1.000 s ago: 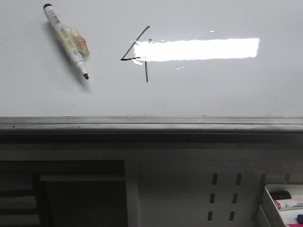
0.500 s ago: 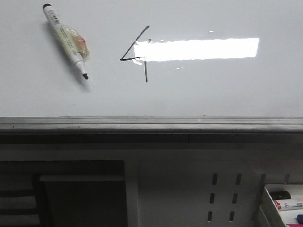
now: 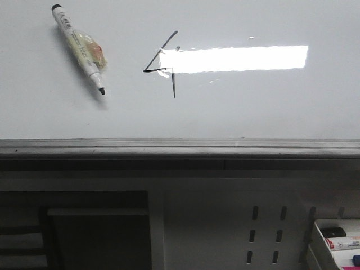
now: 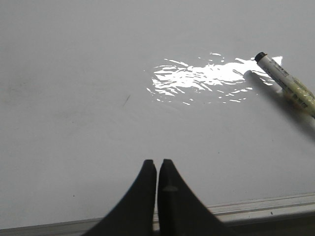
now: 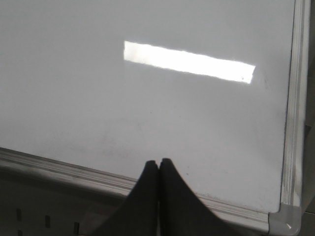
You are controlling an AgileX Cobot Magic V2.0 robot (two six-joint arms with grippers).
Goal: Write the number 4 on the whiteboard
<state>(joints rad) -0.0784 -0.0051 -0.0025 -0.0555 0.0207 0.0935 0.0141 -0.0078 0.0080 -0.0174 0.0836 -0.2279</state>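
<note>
Mid whiteboard [image 3: 253,107], seemingly unobstructed: number 4 [image 3: 167,64].

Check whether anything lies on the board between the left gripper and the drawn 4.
Only the marker lies on the whiteboard, left of the number 4, uncapped, tip toward the board's near edge. The left gripper hovers shut near that edge, empty. Nothing else visible lies on the board between them.

Two pairs of matte black, smooth, blade-like fingers, broad at the base and tapering to narrow rounded tips, make up the left gripper [image 4: 157,162] and the right gripper [image 5: 158,162], with a small pale mark on one left finger [image 4: 171,188].
</note>
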